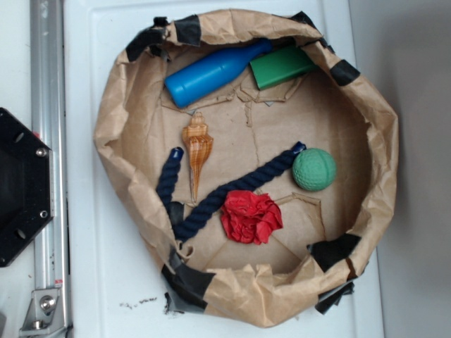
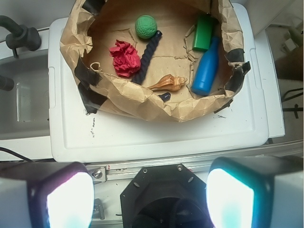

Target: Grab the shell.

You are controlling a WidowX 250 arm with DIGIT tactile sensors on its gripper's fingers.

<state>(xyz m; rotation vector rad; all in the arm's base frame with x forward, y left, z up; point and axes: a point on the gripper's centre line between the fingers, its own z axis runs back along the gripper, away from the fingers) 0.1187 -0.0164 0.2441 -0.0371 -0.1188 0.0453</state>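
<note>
1. The shell (image 1: pixel 197 150) lies in full view on the floor of the brown paper basin (image 1: pixel 113 120), point toward the dark blue rope (image 1: pixel 232 189), wide end toward the blue bottle (image 1: pixel 211 72).
2. The rope's bend hides behind the basin wall in the wrist view.
3. The end effector (image 2: pixel 142 202) hangs well apart from the shell, outside the basin, fingers (image 2: pixel 66 199) spread wide, holding nothing; its tips are cut off.

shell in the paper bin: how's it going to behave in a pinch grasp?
The shell looks rigid and glossy, so it may slip. Tapered spiral with a thin point: it could squirt toward the narrow end or chip, so gripping the knobbly wide end seems safer. It lies flat beside the rope, so a nudge probably pivots it.
</note>
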